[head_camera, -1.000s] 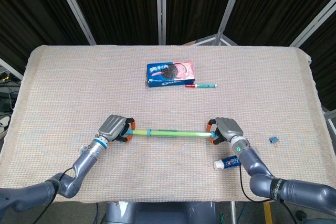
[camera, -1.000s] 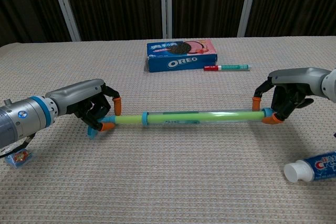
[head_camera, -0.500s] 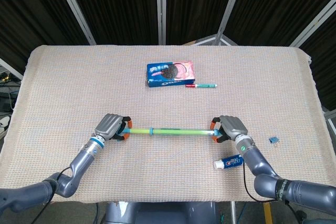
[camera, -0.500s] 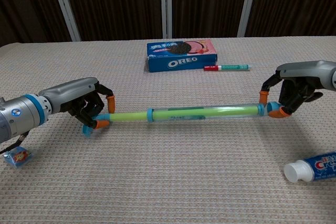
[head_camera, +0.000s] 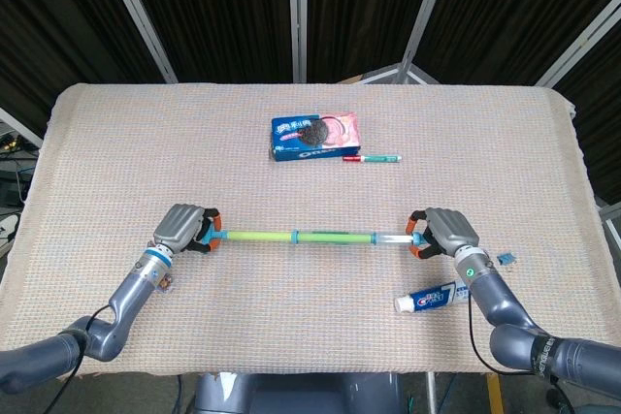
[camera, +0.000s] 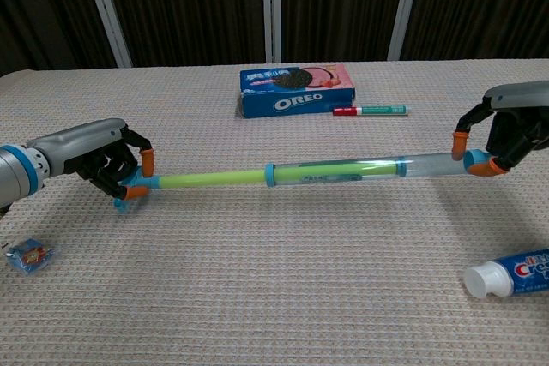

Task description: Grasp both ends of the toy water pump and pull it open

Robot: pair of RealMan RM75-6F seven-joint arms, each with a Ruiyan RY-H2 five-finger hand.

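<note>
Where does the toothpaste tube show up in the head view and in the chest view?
Head view: toothpaste tube lies near the bottom right, just below the right hand.
Chest view: toothpaste tube in the bottom right corner, running off the edge.
Shared landmark: the Oreo box.

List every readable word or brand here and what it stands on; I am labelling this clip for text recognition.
"OREO": front side of the blue and pink cardboard biscuit box.
"Cre", cut off by the frame edge: blue and white toothpaste tube.
Too small to read: print on the red and green marker pen, the small blue packet, and the green toy water pump.
</note>
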